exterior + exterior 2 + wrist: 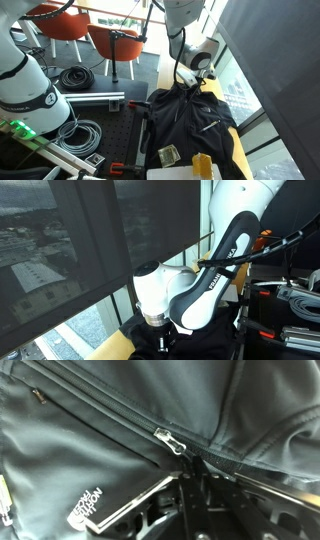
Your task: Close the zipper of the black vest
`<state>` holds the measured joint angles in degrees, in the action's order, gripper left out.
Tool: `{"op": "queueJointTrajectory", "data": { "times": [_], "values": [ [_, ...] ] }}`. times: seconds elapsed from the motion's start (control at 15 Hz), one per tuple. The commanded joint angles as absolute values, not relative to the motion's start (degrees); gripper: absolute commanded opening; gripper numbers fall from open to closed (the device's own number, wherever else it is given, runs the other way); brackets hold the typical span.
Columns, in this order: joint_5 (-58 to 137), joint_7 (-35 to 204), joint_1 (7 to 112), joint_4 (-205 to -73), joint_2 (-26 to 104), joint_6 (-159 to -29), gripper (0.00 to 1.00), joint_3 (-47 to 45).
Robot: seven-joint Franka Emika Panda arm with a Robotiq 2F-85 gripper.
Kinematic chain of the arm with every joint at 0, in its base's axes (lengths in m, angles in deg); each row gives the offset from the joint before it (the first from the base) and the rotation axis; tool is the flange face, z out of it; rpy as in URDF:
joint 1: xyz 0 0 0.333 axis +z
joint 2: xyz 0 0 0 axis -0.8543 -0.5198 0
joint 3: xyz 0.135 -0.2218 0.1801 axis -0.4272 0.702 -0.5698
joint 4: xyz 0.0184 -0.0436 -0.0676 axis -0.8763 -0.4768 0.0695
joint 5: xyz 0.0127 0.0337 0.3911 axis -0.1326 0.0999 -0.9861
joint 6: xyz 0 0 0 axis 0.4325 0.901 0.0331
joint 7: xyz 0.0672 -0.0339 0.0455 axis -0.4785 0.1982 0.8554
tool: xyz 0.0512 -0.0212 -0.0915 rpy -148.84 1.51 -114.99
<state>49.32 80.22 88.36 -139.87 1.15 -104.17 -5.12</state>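
The black vest (190,115) lies spread on the table by the window, and it fills the wrist view (90,450). Its front zipper runs diagonally across the wrist view, with the silver zipper slider (170,440) near the middle. My gripper (194,468) sits just below and to the right of the slider. Its fingers are pressed together on the dark zipper pull at the zipper line. In both exterior views the gripper points down onto the vest's upper end (196,84) (160,332). The lower zipper is hidden behind the fingers.
A yellow object (202,165) and a small greenish item (170,154) lie at the lower end of the vest. The window glass (270,60) is close behind. Orange chairs (105,40) and coiled cables (75,75) stand off the table. A white logo (85,508) marks the vest.
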Motion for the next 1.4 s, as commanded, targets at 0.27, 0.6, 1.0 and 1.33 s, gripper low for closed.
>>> {"op": "queueJointTrajectory", "data": {
  "times": [0.27, 0.6, 1.0, 1.33],
  "values": [
    [50.6, 79.4, 90.2, -136.0, -0.5, -102.2, 0.02, -6.1],
    [50.6, 79.5, 91.2, -134.4, -1.0, -100.8, 0.02, -6.0],
    [50.7, 79.5, 92.0, -132.7, -1.9, -100.3, 0.02, -6.0],
    [50.6, 79.5, 92.8, -131.2, -2.4, -99.7, 0.02, -6.1]
  ]
}}
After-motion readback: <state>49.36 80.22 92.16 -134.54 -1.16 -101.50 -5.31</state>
